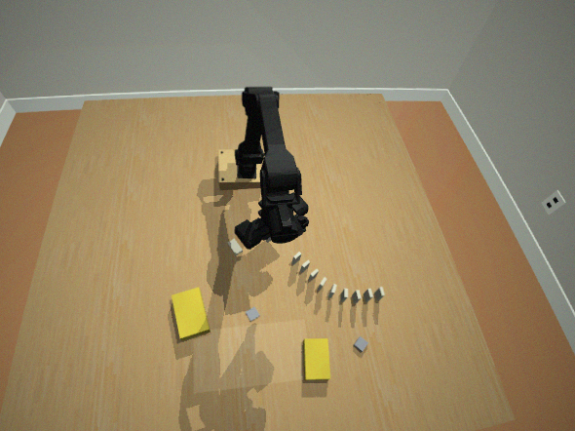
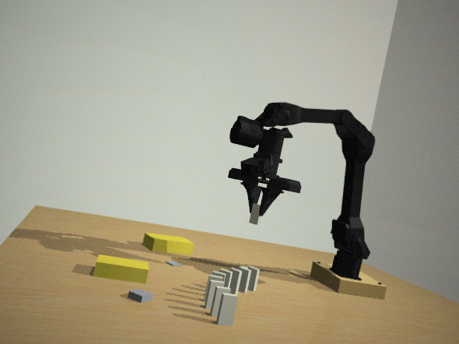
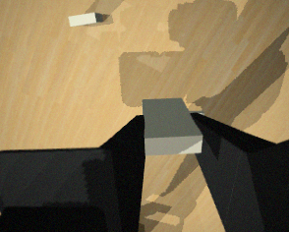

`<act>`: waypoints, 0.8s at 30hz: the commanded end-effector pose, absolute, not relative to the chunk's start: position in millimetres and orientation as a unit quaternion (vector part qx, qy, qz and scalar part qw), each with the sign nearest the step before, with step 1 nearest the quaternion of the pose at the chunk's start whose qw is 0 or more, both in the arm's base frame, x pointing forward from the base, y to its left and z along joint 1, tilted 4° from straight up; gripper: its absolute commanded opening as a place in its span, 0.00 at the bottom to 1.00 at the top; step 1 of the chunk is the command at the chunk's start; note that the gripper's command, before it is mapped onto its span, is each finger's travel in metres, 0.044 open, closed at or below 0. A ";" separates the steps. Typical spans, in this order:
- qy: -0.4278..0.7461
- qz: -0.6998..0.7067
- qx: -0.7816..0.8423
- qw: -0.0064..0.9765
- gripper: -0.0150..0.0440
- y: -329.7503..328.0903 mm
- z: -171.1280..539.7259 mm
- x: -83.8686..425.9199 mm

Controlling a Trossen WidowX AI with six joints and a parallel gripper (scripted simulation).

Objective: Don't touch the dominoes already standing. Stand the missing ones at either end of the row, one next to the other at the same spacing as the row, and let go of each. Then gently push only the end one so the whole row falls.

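My gripper (image 2: pixel 256 210) (image 3: pixel 166 122) is shut on a pale grey domino (image 2: pixel 254 215) (image 3: pixel 169 123) and holds it high above the table, tilted a little in the exterior view. Several white dominoes stand upright in a curved row, from the end nearest the arm (image 1: pixel 296 258) to the far end (image 1: pixel 379 293), nearest the exterior camera (image 2: pixel 227 309). A loose domino (image 1: pixel 235 247) appears to lie flat, left of the row; I cannot make it out in the exterior view. The wrist view shows one domino (image 3: pixel 83 20) at upper left; which one is unclear. The arm mostly hides the fingers in the top view.
Two yellow blocks lie on the table, one at left (image 1: pixel 190 313) (image 2: pixel 169 243) and one in front (image 1: pixel 317 359) (image 2: pixel 121 269). Two small grey blocks lie near them, one (image 1: pixel 252 314) (image 2: pixel 173 263) between the left yellow block and the row, one (image 1: pixel 361 344) (image 2: pixel 140 295) beyond the row.
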State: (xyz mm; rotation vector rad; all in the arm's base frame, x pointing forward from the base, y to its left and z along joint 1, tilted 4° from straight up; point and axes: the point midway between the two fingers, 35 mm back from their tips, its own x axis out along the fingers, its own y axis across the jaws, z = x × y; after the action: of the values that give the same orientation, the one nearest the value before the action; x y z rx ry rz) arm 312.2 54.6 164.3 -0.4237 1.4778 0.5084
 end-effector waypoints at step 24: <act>0.650 0.260 -0.211 0.682 0.44 125.7 85.6 302.5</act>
State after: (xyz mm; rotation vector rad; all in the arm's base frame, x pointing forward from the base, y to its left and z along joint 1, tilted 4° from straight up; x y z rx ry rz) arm 303.5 125.2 100.4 -0.4762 1.4521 0.5864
